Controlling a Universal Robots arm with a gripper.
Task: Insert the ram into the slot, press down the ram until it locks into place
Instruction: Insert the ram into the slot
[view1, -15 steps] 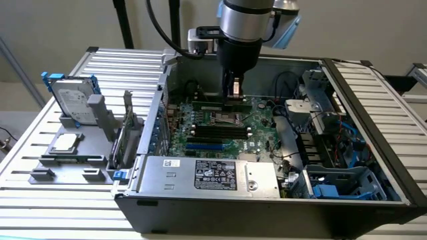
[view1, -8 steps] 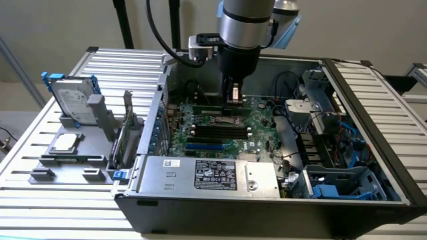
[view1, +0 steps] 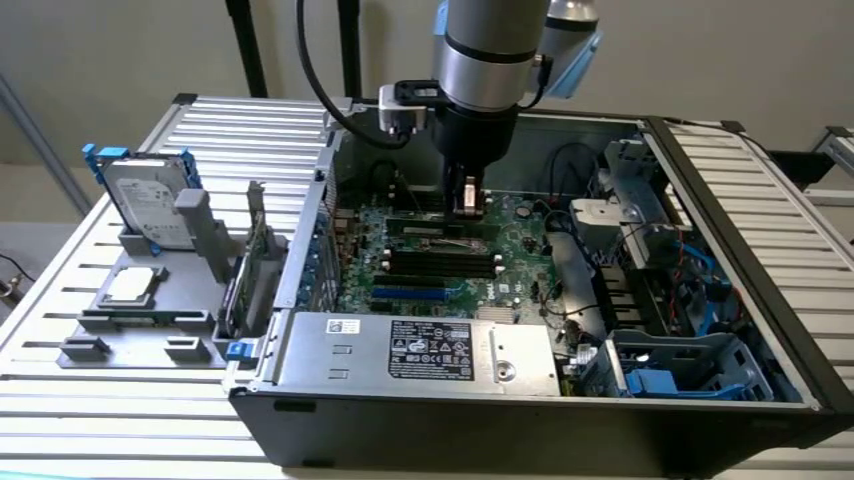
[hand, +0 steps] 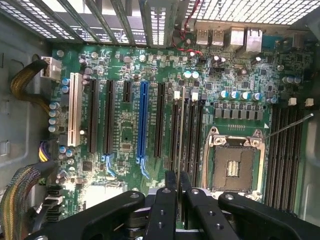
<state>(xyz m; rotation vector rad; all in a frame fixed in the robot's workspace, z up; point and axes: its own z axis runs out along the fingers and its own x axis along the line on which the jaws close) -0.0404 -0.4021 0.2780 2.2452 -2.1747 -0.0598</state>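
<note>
Exterior view: the black 2-finger gripper (view1: 469, 208) on the silver arm hangs inside the open black metal computer case (view1: 534, 440). Its jaws are nearly closed on what looks like the thin, flat green ram (view1: 470, 196), held upright above the large green motherboard (view1: 514, 225), just behind the long black plastic slot (view1: 443, 250).

Wrist view: the barely parted black fingers (hand: 162, 210) hover over the parallel sockets (hand: 187, 130).

Ram (view1: 469, 203) in gripper (hand: 178, 177), above slots (hand: 192, 135), motherboard (view1: 518, 228) in case (view1: 534, 432), case on table (view1: 120, 420)
</note>
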